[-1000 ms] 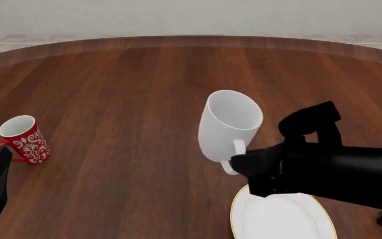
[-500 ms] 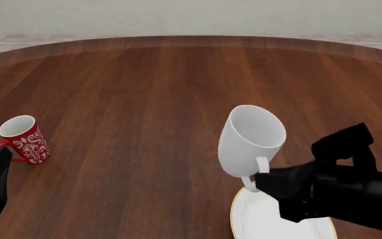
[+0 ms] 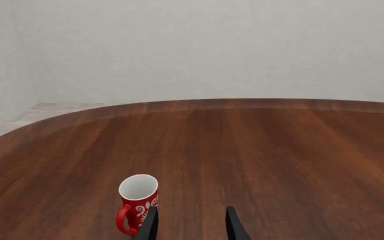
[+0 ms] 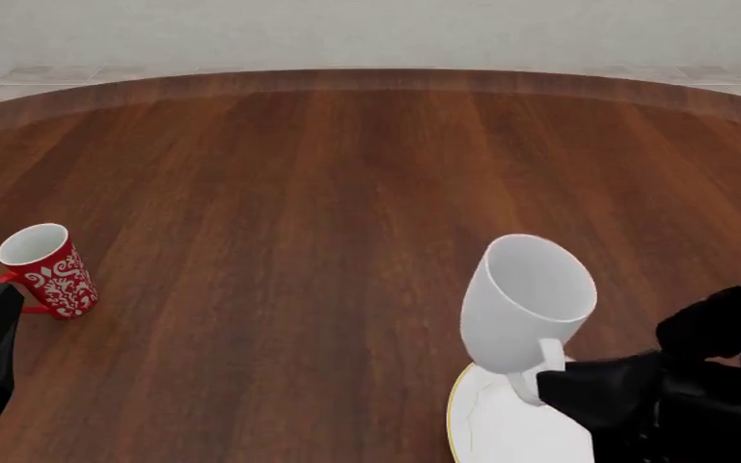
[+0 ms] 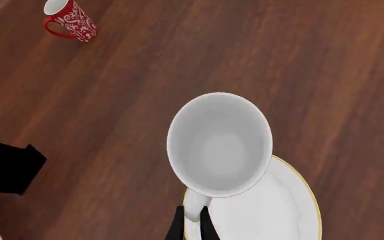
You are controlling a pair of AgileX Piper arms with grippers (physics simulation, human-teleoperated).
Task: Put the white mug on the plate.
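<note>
Glossy white, slightly tapered, the white mug (image 4: pixel 525 307) hangs tilted just ahead of the right claw (image 4: pixel 562 378), which we see pinching its loop handle from the near side. In the right wrist view the two dark fingers (image 5: pixel 176 229) sit tight on either side of the handle, so we call this claw clenched on the mug. The mug's open mouth faces up and toward the camera, and its interior is plain white and smooth. Its base is over the far left edge of the plate (image 4: pixel 500 429); we cannot tell if it touches or floats just above.

The plate is round, flat, white, with a thin gold rim, wider than the mug, and lies at the near right of the surface (image 4: pixel 293 174). The right arm covers part of it in the front view.

The surface is dark reddish-brown wood with long grain streaks and a rounded far edge.

The red mug (image 4: pixel 49 270) is smaller, with a white floral pattern and a red handle, and stands upright at the left, well apart from the white mug. The left claw (image 3: pixel 190 226) sits just beside it with its fingers spread, grasping nothing.
</note>
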